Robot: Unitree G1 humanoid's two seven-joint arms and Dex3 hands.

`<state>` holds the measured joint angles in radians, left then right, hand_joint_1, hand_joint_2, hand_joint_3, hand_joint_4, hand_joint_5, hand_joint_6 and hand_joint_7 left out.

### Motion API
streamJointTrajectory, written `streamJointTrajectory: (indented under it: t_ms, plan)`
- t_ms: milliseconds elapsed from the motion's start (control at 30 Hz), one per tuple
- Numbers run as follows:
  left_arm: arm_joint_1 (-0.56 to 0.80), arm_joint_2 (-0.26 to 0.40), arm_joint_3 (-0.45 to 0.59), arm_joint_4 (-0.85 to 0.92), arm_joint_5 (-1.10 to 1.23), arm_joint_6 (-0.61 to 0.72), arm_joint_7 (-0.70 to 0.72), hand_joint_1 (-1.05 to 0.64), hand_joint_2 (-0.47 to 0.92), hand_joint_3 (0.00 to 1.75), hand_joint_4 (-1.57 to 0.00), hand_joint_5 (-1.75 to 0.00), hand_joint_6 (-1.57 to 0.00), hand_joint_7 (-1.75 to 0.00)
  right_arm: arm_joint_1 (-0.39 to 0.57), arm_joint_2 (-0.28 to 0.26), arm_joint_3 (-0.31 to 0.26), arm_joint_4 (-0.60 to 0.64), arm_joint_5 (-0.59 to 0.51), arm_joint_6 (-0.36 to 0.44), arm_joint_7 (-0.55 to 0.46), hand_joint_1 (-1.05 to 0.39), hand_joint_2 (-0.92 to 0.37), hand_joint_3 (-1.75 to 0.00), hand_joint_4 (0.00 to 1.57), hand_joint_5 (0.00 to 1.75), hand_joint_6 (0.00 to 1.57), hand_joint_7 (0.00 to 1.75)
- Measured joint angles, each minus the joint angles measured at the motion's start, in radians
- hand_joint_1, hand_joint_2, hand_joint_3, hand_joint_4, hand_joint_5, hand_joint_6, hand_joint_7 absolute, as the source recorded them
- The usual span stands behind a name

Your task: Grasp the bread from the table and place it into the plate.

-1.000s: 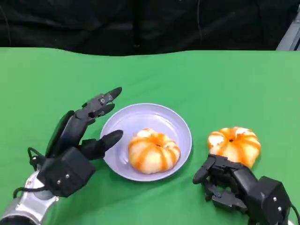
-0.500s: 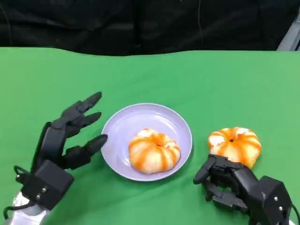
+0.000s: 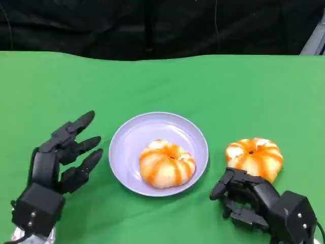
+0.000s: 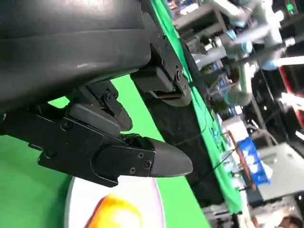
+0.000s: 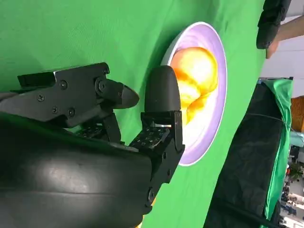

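One bread [image 3: 166,163] sits in plate [image 3: 133,138]. Left robot hand [image 3: 61,153] spread wide beside plate; right robot hand [image 3: 242,195] empty, fingers apart, near second bread [image 3: 255,157].

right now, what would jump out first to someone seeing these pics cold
Two orange-striped round breads against the green table: one bread in the plate, sitting in the pale purple plate at centre, and a second bread on the table to its right. The left hand hovers open beside the plate, while the right hand sits just in front of the second bread.
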<state>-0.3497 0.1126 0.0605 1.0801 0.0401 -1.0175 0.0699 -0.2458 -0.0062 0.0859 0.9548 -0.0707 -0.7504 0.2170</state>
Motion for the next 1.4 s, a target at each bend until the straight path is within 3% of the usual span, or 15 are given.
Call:
streamJointTrajectory:
  t_ms: [400, 533, 667, 933, 967, 1100, 1200, 1233, 1267, 1300, 1333, 1400]
  plan:
    - [0.028, -0.014, 0.053, 0.027, -0.043, 0.024, -0.072, -0.68, 0.92, 0.26, -1.03, -0.05, -0.73, -0.02, 0.006, -0.002, -0.002, -0.01, 0.005, 0.008, 0.007, 0.05, -0.89, -0.64, 0.67, 1.74, 0.7, 1.37]
    - [0.043, -0.021, 0.056, 0.036, -0.045, 0.023, -0.096, -0.37, 0.92, 0.19, -0.98, -0.01, -0.72, -0.01, 0.007, -0.002, -0.002, -0.012, 0.014, 0.008, 0.01, 0.04, -0.89, -0.65, 0.67, 1.74, 0.71, 1.36]
    - [0.053, -0.038, 0.066, 0.041, -0.065, 0.025, -0.145, -0.07, 0.92, 0.29, -0.97, -0.01, -0.81, -0.04, 0.008, -0.003, 0.001, -0.011, 0.014, 0.007, 0.009, 0.03, -0.88, -0.65, 0.68, 1.73, 0.71, 1.34]
    - [0.055, -0.023, 0.044, 0.054, 0.034, 0.039, -0.065, 0.05, 0.9, 0.35, -1.11, -0.05, -1.08, -0.08, 0.012, -0.003, 0.003, -0.017, 0.013, 0.007, 0.006, 0.01, -0.88, -0.63, 0.67, 1.74, 0.71, 1.35]
    - [0.055, -0.02, 0.039, 0.059, 0.043, 0.039, -0.056, 0.05, 0.89, 0.36, -1.12, -0.05, -1.1, -0.07, 0.012, -0.003, 0.003, -0.017, 0.013, 0.007, 0.004, 0.01, -0.88, -0.63, 0.67, 1.74, 0.71, 1.35]
    - [0.055, -0.017, 0.031, 0.074, 0.058, 0.039, -0.042, 0.08, 0.74, 0.72, -1.21, -0.03, -1.22, -0.03, 0.012, -0.003, 0.004, -0.017, 0.011, 0.007, -0.001, -0.01, -0.88, -0.64, 0.66, 1.75, 0.7, 1.36]
    - [0.055, -0.012, 0.025, 0.075, 0.077, 0.04, -0.024, 0.09, 0.7, 0.81, -1.26, -0.05, -1.28, -0.04, 0.012, -0.004, 0.005, -0.019, 0.001, 0.008, -0.007, -0.01, -0.88, -0.63, 0.67, 1.74, 0.71, 1.36]
    - [0.055, -0.012, 0.024, 0.075, 0.081, 0.04, -0.019, 0.1, 0.65, 0.91, -1.3, -0.15, -1.35, -0.08, 0.012, -0.004, 0.005, -0.02, -0.003, 0.008, -0.008, 0.0, -0.88, -0.63, 0.67, 1.74, 0.71, 1.36]
    - [0.055, -0.012, 0.024, 0.076, 0.08, 0.04, -0.018, 0.09, 0.59, 1.01, -1.23, -0.51, -1.39, -0.2, 0.012, -0.004, 0.005, -0.02, -0.004, 0.008, -0.008, 0.0, -0.89, -0.63, 0.67, 1.74, 0.71, 1.36]
    - [0.055, -0.012, 0.025, 0.077, 0.076, 0.04, -0.023, 0.09, 0.56, 1.07, -1.12, -0.84, -1.34, -0.4, 0.012, -0.004, 0.005, -0.021, -0.005, 0.008, -0.008, 0.0, -0.89, -0.63, 0.67, 1.74, 0.71, 1.36]
    - [0.055, -0.012, 0.026, 0.077, 0.07, 0.04, -0.032, 0.09, 0.52, 1.13, -1.06, -1.09, -1.23, -0.71, 0.012, -0.004, 0.005, -0.021, -0.005, 0.009, -0.008, 0.01, -0.89, -0.62, 0.67, 1.73, 0.71, 1.36]
    - [0.055, -0.012, 0.027, 0.078, 0.06, 0.04, -0.052, 0.08, 0.5, 1.17, -1.01, -1.26, -1.11, -0.97, 0.012, -0.004, 0.005, -0.021, -0.005, 0.009, -0.008, 0.01, -0.9, -0.62, 0.67, 1.73, 0.71, 1.36]
